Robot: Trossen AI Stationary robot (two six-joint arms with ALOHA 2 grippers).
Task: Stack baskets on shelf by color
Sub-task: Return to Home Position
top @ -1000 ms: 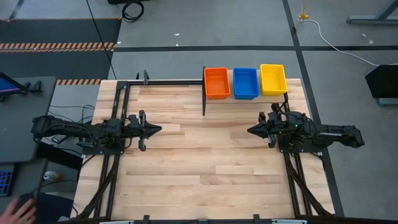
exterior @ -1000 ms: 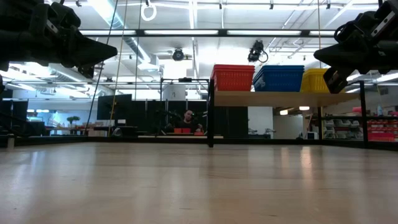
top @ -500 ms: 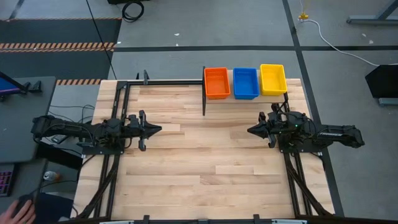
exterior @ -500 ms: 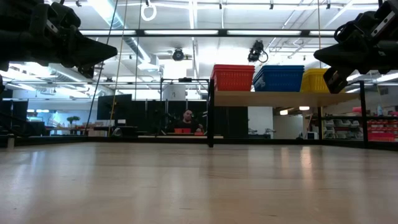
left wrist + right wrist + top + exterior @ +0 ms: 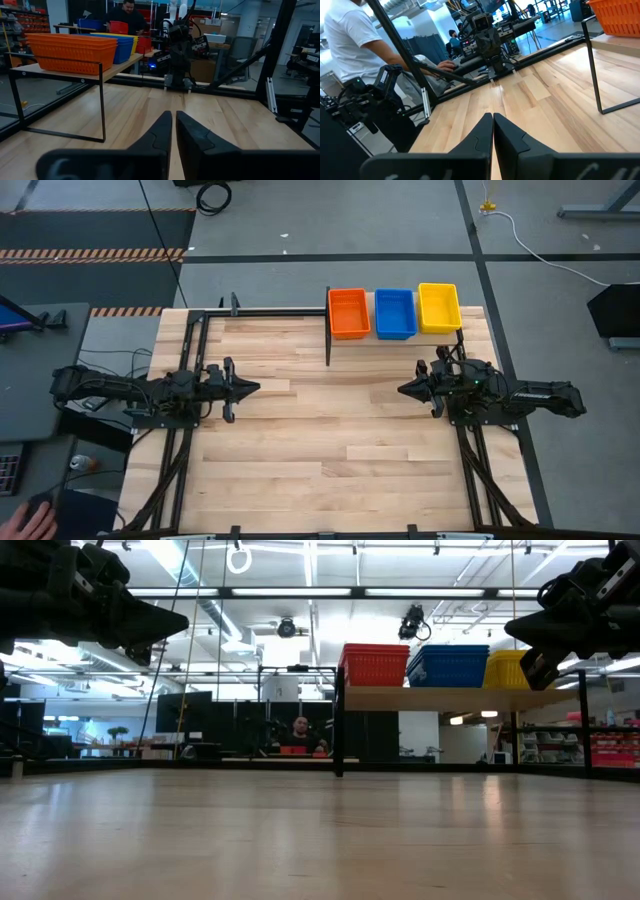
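Baskets (image 5: 395,313) sit on the shelf (image 5: 440,698), sorted by color.
Left tool (image 5: 252,388) and right tool (image 5: 404,390), both pinched together, hang over the counter (image 5: 320,440), apart from the shelf; park them slowly, clear of it.

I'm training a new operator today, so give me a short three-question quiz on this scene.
1. True or false: the blue baskets sit between the orange baskets and the yellow baskets on the shelf.
2. Which stack stands at the shelf's end on the left arm's side? A orange, B blue, C yellow.
3. Fill in: the left pincer and right pincer are both ___.
Key: 1 true; 2 A; 3 shut.
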